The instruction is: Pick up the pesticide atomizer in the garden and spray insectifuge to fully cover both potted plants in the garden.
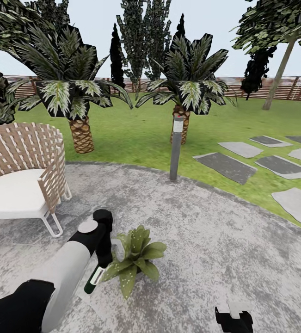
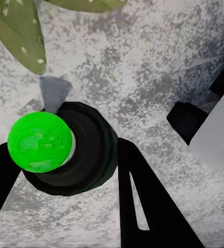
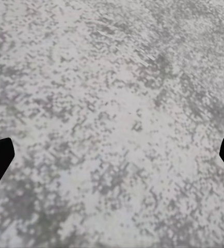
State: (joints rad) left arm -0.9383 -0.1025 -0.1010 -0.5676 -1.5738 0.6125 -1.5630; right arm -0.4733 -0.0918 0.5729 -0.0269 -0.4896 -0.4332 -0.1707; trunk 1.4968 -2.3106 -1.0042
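On the paved area (image 1: pixel 224 240), left fingers (image 2: pixel 143 196) clamping pesticide atomizer (image 2: pixel 76 150), beside potted plant (image 1: pixel 136 259)

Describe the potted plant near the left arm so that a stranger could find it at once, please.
On the round grey paved area, in front of the woven chair, stands the potted plant. It is a low rosette of broad, pointed, white-specked green leaves beside the left pincer. Unlike the palms on the lawn, it has no trunk.

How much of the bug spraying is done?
Picked up: the left tool holds the pesticide atomizer beside one potted plant. Spraying is under way: a faint grey mist runs from the nozzle toward its leaves. Left: finishing this plant, then a second one. The right tool is open.
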